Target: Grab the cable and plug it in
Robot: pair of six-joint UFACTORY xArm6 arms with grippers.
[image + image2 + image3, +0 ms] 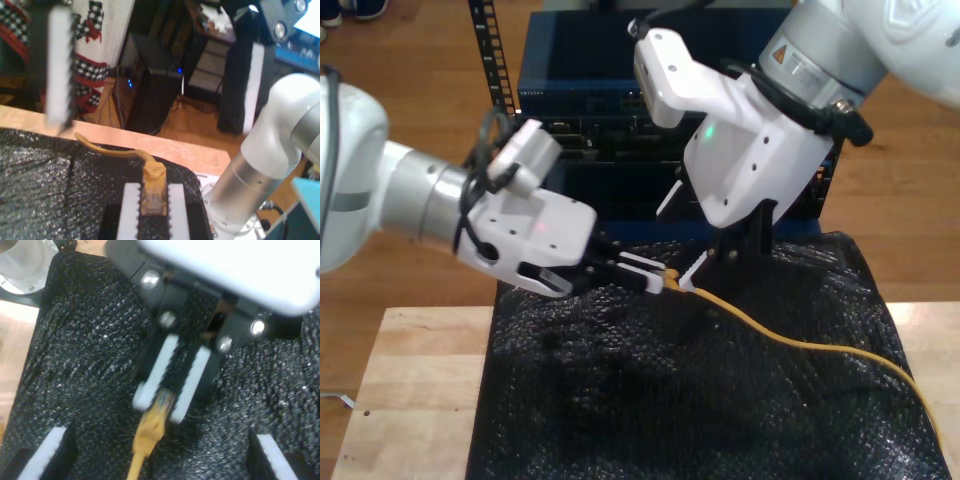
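The yellow-orange cable (800, 345) runs across the black foam mat (620, 400) from the exterior view's right up to its plug end (670, 282). My first gripper (660, 275) reaches in level from the exterior view's left and is shut on that plug (153, 192). The cord (107, 150) trails away past its pads. My second gripper (720, 262) hangs down from the arm on the exterior view's right, open, with its fingers (60, 75) on either side of the plug. Its wrist view looks down on the first gripper's pads (160, 370) pinching the plug (150, 427).
A dark blue rack unit (590, 90) stands behind the mat. The mat lies on a light wooden table (410, 400), with bare wood at the exterior view's left. The second arm's white joint (270, 150) rises close beside the mat.
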